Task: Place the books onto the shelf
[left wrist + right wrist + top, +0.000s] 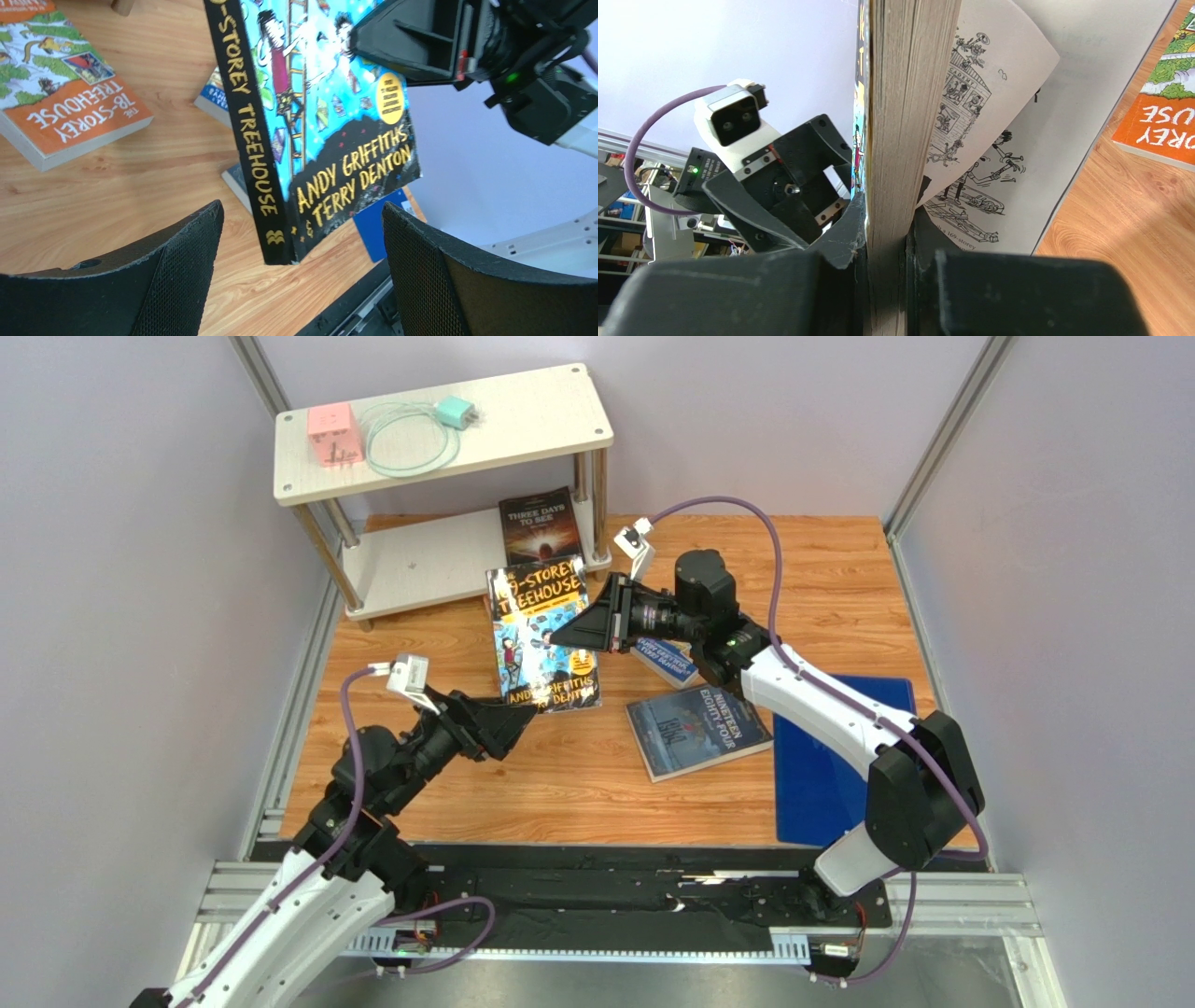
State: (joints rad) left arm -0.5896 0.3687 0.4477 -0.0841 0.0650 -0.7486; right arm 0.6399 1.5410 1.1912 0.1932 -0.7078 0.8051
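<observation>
While right tool (pixel 572 630) holds bright blue Treehouse book (pixel 540 651) up off tabletop (pixel 463 798), task looks barely begun.
- Shelf (pixel 554 413) at far-left corner. Lower board: one dark brown book (pixel 540 525) at right end, seemingly leaning. Top board: pink block (pixel 334 434), teal charger (pixel 453 410), cable (pixel 407 448), no books.
- Slate blue book (pixel 697 731) flat toward right edge, orange-green Treehouse book (pixel 63 105) flat; both left to shelve.
- Right tool clamped on blue book's page edge.
- Left tool (pixel 522 725) spread wide, book's lower corner between fingers, no contact seen.
</observation>
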